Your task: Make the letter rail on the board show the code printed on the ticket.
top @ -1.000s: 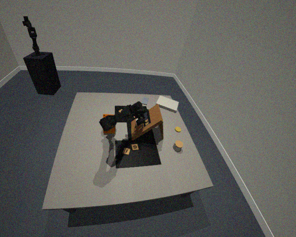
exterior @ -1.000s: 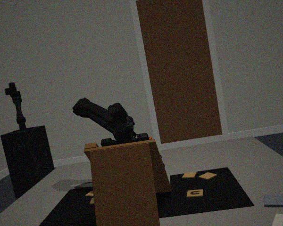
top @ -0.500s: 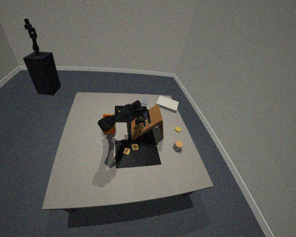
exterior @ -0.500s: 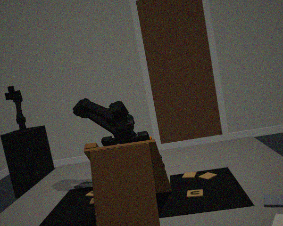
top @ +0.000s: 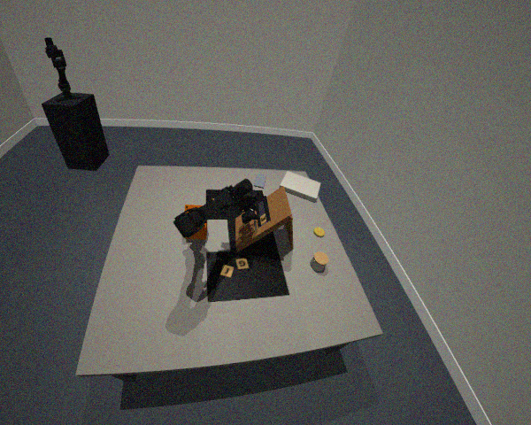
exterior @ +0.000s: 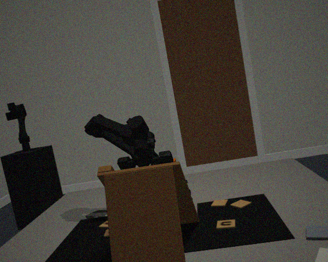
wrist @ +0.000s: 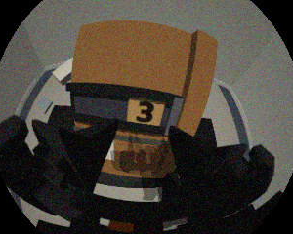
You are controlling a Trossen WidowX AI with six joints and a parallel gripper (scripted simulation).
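Note:
A wooden board (top: 280, 205) (exterior: 144, 214) (wrist: 132, 56) stands tilted on the counter, with a dark letter rail (wrist: 100, 107) across its face. One tile marked 3 (wrist: 146, 112) (top: 263, 219) sits in the rail near its right end in the wrist view. My gripper (wrist: 145, 125) is open and empty, its fingertips just below the tile and to either side of it. Tiles reading G (top: 242, 263) and apparently I (top: 227, 270) lie on one dark mat. A U-like tile (exterior: 226, 224) and two unreadable tiles (exterior: 219, 203) (exterior: 240, 203) lie on the other. No ticket print is readable.
A white block (top: 300, 185) and a blue-grey block (top: 259, 180) stand near the counter's far edge. A yellow disc (top: 319, 231) and a tan-topped round object (top: 320, 258) are right of the board. A pale flat panel (top: 218, 235) lies beside the orange piece (top: 199, 232).

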